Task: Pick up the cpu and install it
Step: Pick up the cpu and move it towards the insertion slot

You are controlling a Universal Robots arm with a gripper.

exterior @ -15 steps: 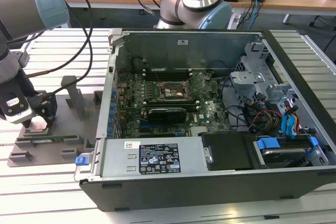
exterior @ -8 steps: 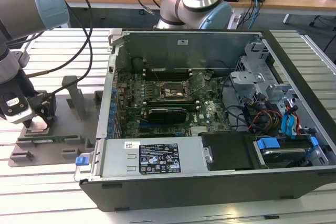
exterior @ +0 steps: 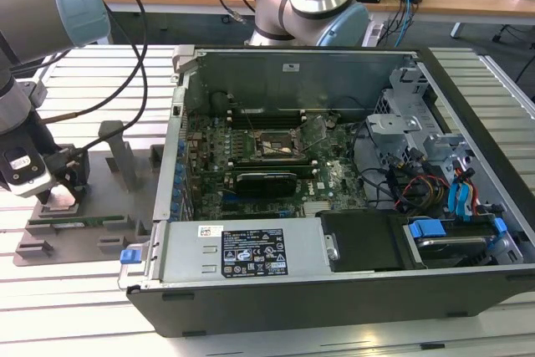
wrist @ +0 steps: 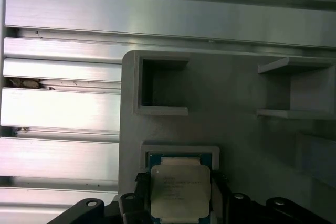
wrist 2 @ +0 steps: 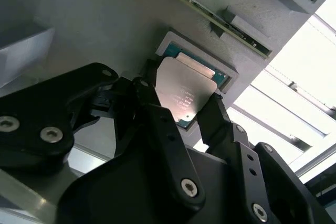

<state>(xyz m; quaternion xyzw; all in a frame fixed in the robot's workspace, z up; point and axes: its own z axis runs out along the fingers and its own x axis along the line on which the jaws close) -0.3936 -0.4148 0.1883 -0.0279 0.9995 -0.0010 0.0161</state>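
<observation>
Slippage is judged the chief hazard at this moment. The gripper is seen at the exterior view's left, lowered onto the grey tray and well apart from the open computer case. In both wrist views its black fingers are set against two opposite edges of the cpu, apparently pinching it across its thin rim. The cpu is found at its shallow square recess in the tray, silver top facing up. Whether it is seated flat or raised a little cannot be told, though in the second wrist view it looks slightly tilted against the recess.

Only thin edges are held, so little surface is offered to the grip. If the pinch is uneven, the chip could be twisted or dropped back crooked against the recess wall, and its underside could be scuffed. A tilted hold would also be carried to the black socket inside the case, where a chip set down askew could be jammed. The memory stick, lying near the recess, could be knocked if the fingers are swung sideways low over the tray.
</observation>
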